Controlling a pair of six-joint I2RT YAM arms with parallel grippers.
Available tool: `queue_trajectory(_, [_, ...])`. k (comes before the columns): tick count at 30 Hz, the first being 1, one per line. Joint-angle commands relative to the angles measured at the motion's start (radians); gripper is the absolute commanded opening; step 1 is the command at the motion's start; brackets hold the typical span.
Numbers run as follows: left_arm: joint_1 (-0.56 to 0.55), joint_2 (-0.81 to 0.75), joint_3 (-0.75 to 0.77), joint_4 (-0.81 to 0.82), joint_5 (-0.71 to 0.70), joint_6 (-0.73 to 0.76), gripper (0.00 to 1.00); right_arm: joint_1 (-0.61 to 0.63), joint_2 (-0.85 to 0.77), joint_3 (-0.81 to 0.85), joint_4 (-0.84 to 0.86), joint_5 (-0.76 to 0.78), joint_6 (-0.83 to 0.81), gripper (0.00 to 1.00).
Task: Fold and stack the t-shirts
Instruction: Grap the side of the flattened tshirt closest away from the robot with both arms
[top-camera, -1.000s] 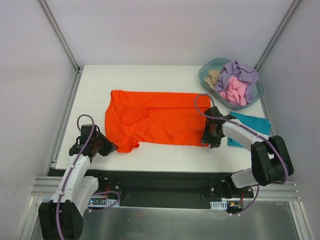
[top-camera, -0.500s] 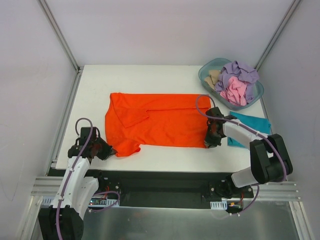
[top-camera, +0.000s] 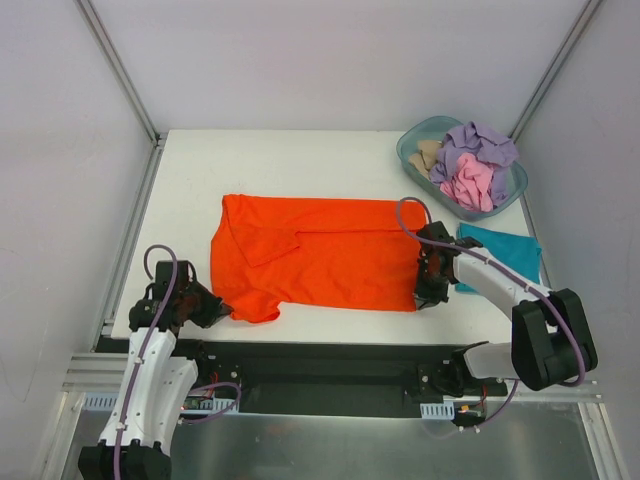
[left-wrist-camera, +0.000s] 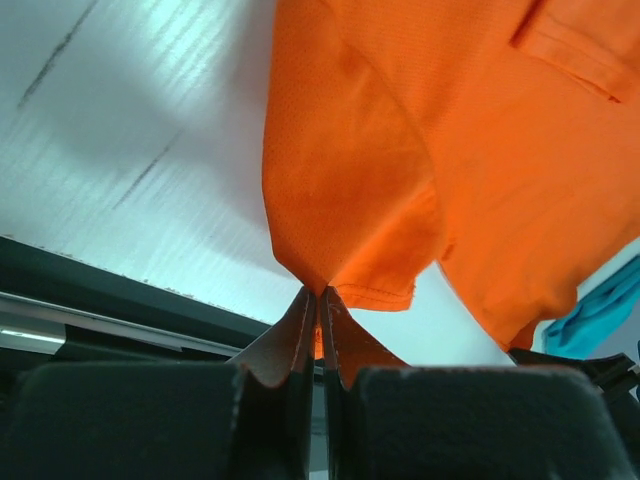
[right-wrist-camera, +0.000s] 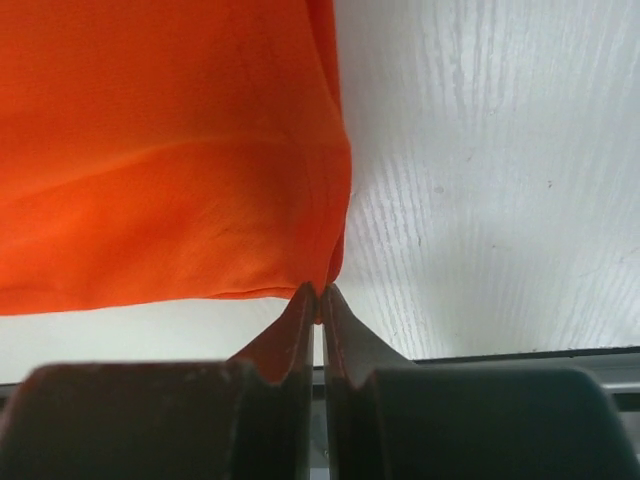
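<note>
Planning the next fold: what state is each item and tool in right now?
orange shirt: spread out, both near corners pinched.
left tool: shut on orange shirt.
right tool: shut on orange shirt.
teal shirt: lying flat, untouched.
tub: upright, holding shirts.
lavender shirt, pink shirt, beige shirt: crumpled in tub.

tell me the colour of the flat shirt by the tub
The shirt is teal, clearest in the top external view.
</note>
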Motion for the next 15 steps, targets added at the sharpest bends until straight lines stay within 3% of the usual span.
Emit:
queue_trajectory(1, [0.006, 0.028, 0.101, 0.007, 0.033, -0.005, 0.0, 0.004, -0.006, 0.105, -0.079, -0.001, -0.076, 0.03])
queue_trajectory(5, [0.006, 0.058, 0.129, 0.167, 0.105, -0.005, 0.0, 0.002, 0.01, 0.193, -0.114, -0.001, -0.109, 0.01])
queue_trajectory(15, [0.006, 0.258, 0.313, 0.276, 0.074, 0.038, 0.0, -0.033, 0.075, 0.351, -0.158, 0.076, -0.129, 0.01])
